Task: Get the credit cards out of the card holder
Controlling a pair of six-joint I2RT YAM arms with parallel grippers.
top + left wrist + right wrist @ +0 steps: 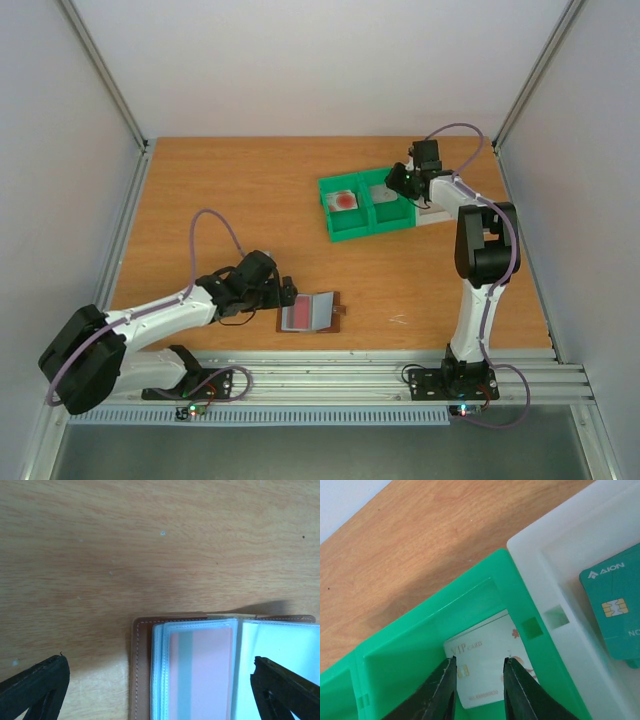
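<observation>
The card holder [312, 312] lies open on the table near the front, brown outside with pale blue sleeves. In the left wrist view [142, 670] a pink card with a grey-teal stripe [200, 675] sits in its top sleeve. My left gripper [285, 292] is open just left of it, its fingers [37, 690] wide apart on either side of the holder's left half. My right gripper [398, 180] is open over the green tray's right compartment, above a pale VIP card [482, 652] lying flat. A card with a red blot [345, 199] lies in the left compartment. A teal card [615, 610] lies in the white tray.
The green two-compartment tray [352, 228] stands at the back centre-right, with the white tray [555, 570] touching its right side. Grey walls enclose the table on three sides. An aluminium rail runs along the front edge.
</observation>
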